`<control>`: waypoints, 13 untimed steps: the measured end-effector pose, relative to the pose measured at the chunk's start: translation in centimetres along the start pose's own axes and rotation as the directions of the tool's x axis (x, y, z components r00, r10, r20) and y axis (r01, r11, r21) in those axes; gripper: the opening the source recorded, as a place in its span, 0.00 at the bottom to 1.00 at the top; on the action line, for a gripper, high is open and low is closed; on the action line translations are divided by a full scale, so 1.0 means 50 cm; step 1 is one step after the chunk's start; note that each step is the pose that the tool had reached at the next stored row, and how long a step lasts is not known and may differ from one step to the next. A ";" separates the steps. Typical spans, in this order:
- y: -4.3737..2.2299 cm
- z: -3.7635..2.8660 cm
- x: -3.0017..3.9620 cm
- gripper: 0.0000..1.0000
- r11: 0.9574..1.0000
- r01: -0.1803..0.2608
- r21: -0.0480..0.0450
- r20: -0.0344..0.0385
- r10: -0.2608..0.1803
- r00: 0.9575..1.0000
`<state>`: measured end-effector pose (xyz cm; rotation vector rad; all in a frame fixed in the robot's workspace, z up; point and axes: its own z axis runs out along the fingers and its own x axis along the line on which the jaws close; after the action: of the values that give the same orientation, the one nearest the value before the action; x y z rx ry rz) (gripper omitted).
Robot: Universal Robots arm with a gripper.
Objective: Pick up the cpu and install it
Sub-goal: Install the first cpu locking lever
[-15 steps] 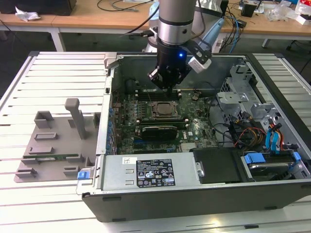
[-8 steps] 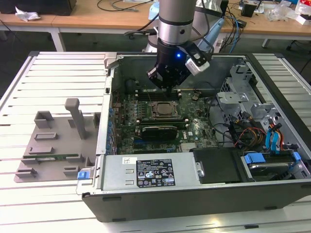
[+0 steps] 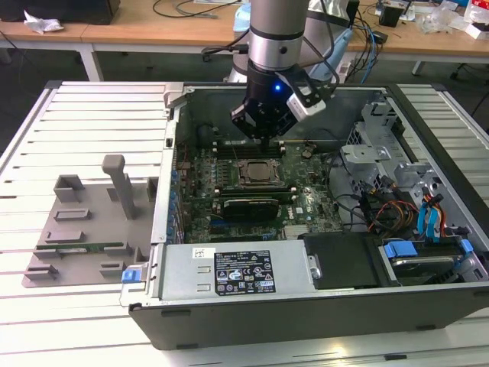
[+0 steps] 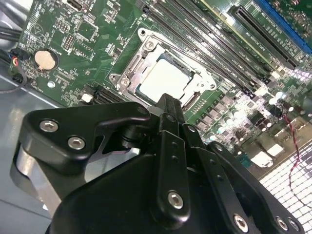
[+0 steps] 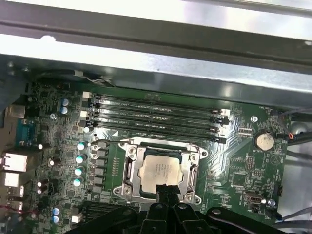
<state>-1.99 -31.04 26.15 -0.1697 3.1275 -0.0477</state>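
Arm point(image 3: 269, 30): silver-grey cylindrical link, black wrist housing below, small blue light lit. White-grey camera block on side. Gripper point(image 4: 168, 105): matte black linkage plates, silver screw heads, bare metal bracket.

1. The arm point(image 3: 273, 30) comes down from 12 o'clock in the exterior view as an upright silver-grey column.
2. Below it, the black wrist section point(image 3: 269, 103) carries a small blue light and a pale grey block on its 3 o'clock side.
3. The gripper point(image 3: 263, 140) points straight down at 6 o'clock from the wrist.
4. In both wrist views its black linkage point(image 4: 122, 161) fans out wide at the base and narrows to a single tip.
5. The fingers point(image 4: 169, 108) sit pressed together, with nothing between them.
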 end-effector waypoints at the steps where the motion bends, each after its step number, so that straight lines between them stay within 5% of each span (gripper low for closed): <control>1: 0.000 0.000 0.000 0.11 1.000 -0.006 0.000 0.000 0.006 1.000; 5: 0.000 0.000 0.000 0.11 1.000 -0.007 0.000 0.000 0.007 1.000; 7: 0.000 0.000 0.000 0.11 1.000 -0.019 -0.015 0.001 0.019 1.000; 10: 0.000 -0.002 0.002 0.11 0.999 -0.026 -0.020 0.001 0.026 1.000; 13: -0.001 -0.026 0.002 0.11 0.999 -0.026 -0.020 0.002 0.026 1.000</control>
<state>-2.08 -31.05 27.45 -0.1285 3.1284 -0.0158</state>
